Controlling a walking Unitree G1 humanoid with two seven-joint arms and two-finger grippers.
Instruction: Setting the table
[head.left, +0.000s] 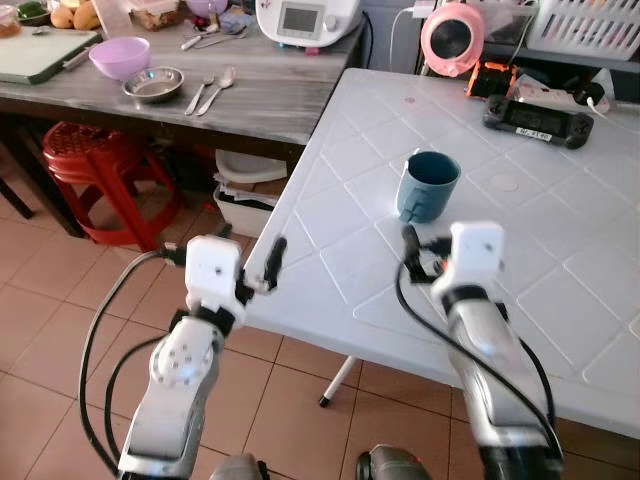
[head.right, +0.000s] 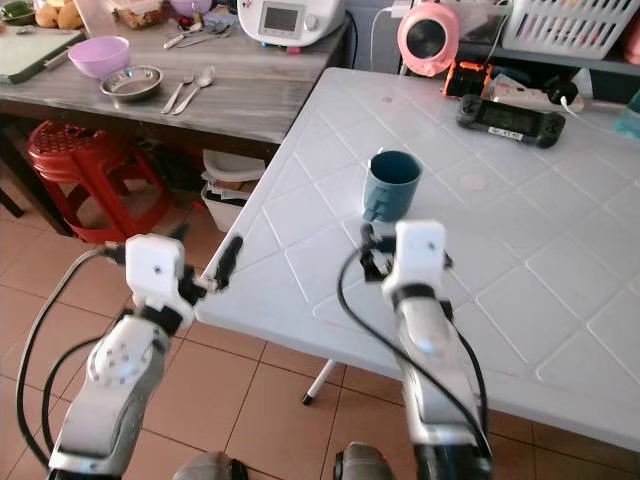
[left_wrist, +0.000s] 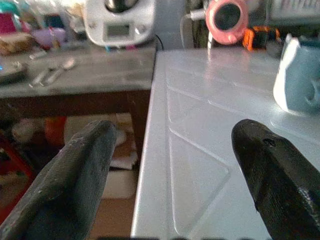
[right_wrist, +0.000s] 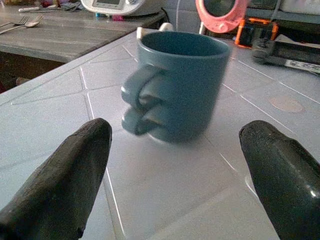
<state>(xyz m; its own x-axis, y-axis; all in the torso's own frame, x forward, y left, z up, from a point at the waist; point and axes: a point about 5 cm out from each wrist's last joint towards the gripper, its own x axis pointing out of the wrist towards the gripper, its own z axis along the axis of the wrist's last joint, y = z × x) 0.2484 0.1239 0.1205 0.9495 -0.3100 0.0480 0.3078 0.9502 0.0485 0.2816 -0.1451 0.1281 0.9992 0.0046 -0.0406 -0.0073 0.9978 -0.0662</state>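
Observation:
A dark blue mug (head.left: 428, 185) stands upright on the white plastic table (head.left: 560, 260), its handle turned toward me. My right gripper (right_wrist: 176, 131) hovers low over the table just short of the mug, open, with the mug straight ahead between its fingers (right_wrist: 70, 180) and not touched. My left gripper (left_wrist: 172, 132) is open at the table's near left edge (head.left: 262, 268), holding nothing. On the grey wooden side table (head.left: 280, 100) lie a purple bowl (head.left: 120, 57), a steel bowl (head.left: 153, 84), and a fork and spoon (head.left: 210, 90).
A black handheld console (head.left: 537, 118), a pink round gadget (head.left: 452, 38) and a white basket (head.left: 580, 25) sit at the white table's far side. A white appliance (head.left: 305, 20) stands on the wooden table. A red stool (head.left: 95, 165) and storage boxes (head.left: 245, 195) are underneath.

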